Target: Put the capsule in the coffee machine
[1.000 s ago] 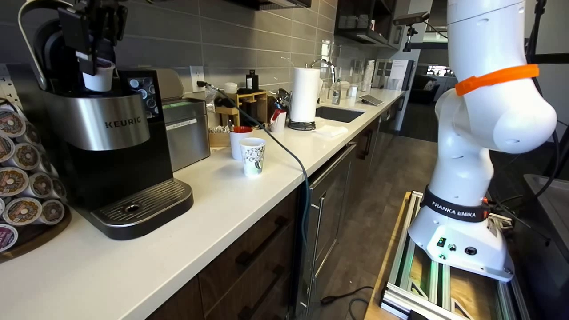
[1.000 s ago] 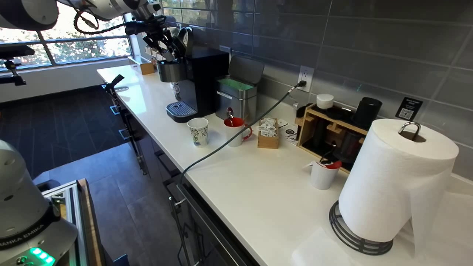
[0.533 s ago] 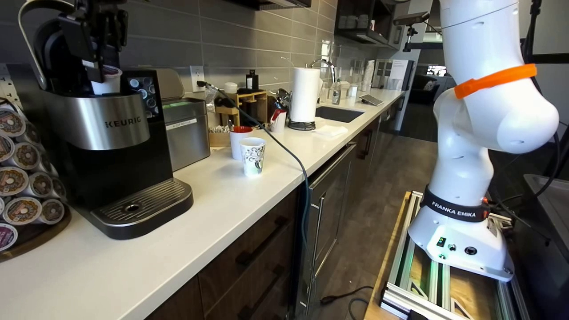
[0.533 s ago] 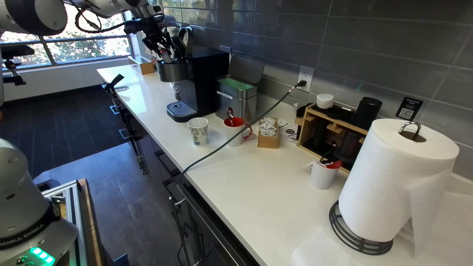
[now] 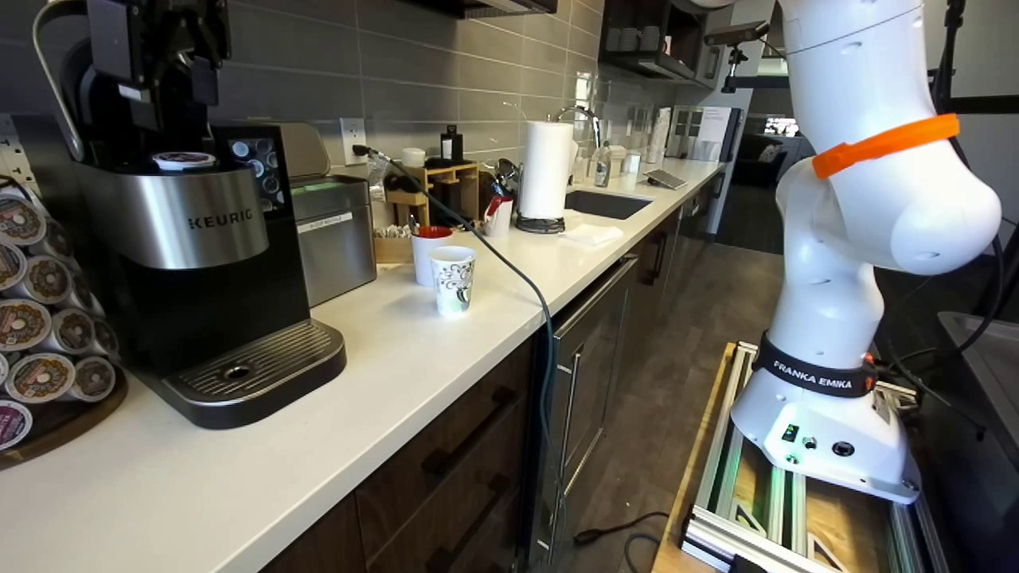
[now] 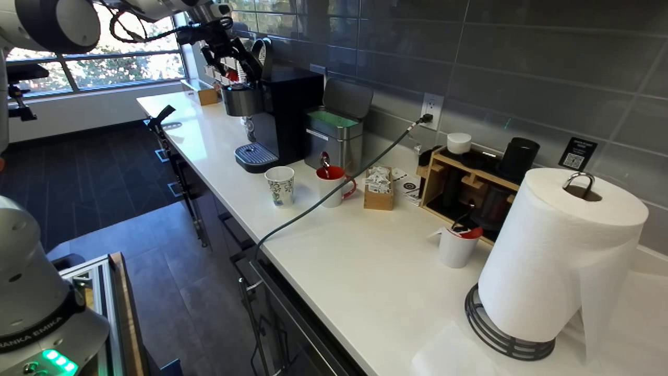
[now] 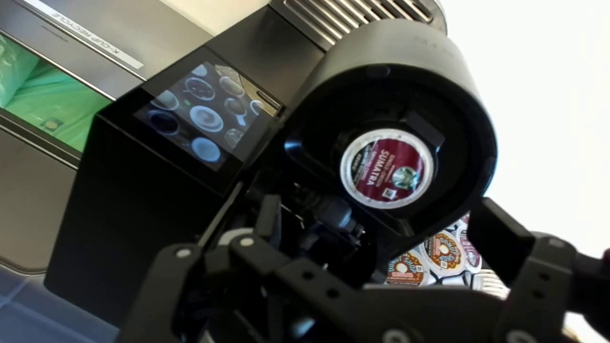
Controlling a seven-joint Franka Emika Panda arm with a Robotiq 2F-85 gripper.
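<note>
The coffee machine (image 5: 179,215) stands with its top raised, its silver band and dark drip tray facing out. Down in its round black holder sits the capsule (image 7: 387,169), lid up, with a maroon label and pale rim. Only the capsule's lid (image 5: 184,161) shows above the band in an exterior view; the body below is hidden. My gripper (image 7: 383,225) stands open, its fingers wide apart and nothing between them. In an exterior view the gripper (image 5: 177,99) hangs just above the capsule, apart from it. The machine (image 6: 243,101) also shows in an exterior view.
Beside the machine is a metal recycling bin (image 5: 338,231) with its lid up. A rack of capsules (image 5: 48,318) stands on its opposite side. A paper cup (image 5: 453,280) and a red-lined mug (image 6: 330,190) stand on the counter, and a cable (image 6: 323,201) crosses it.
The gripper held the capsule upright over the holder and shifted it slightly toward the touchscreen. Now the jaws have opened and the capsule has dropped, leaving just its lid visible.
</note>
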